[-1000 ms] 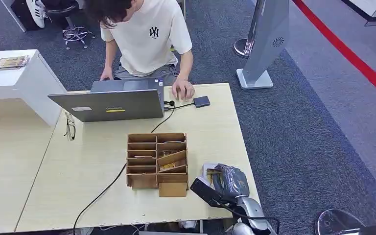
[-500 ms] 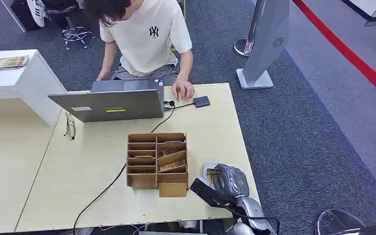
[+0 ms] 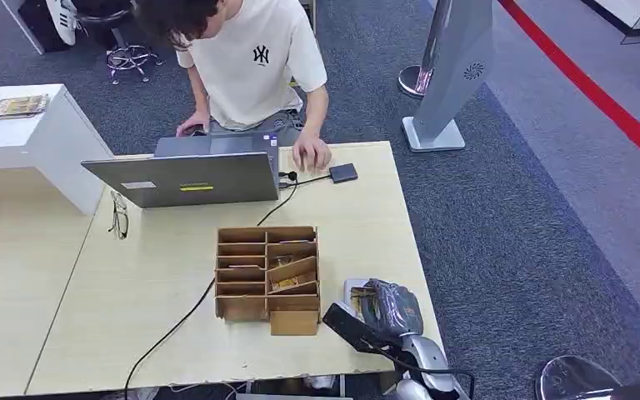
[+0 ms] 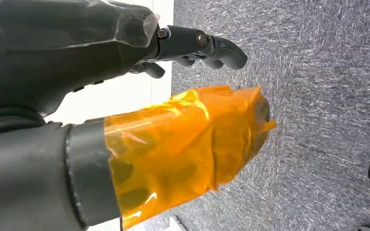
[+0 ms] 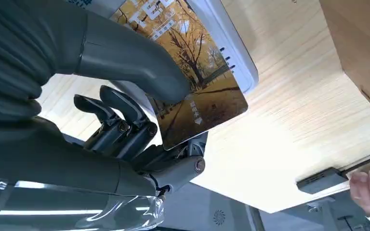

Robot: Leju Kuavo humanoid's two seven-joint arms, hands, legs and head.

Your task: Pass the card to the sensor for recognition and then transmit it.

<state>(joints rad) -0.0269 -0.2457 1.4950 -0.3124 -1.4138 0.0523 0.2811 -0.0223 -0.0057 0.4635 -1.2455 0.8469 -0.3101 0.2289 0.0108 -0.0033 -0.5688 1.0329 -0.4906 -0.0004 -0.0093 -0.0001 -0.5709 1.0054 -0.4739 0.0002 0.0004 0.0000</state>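
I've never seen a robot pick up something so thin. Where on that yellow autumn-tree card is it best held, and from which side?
By one long edge, coming from the robot's side, as the right hand pinches the yellow autumn-tree card now: thumb on the printed face, fingers beneath. The card is flat and thin, so gripping the edge leaves most of its face free over the white reader pad.

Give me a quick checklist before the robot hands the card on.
1. Card held by the right hand: ok, pinched between thumb and fingers.
2. Card over the white reader: ok, it overlaps the reader.
3. Reader has recognised the card: cannot tell.
4. Left hand out of the way: ok, over the carpet, holding nothing.
5. Person ready to receive: not ok, one hand rests on the table by the laptop.
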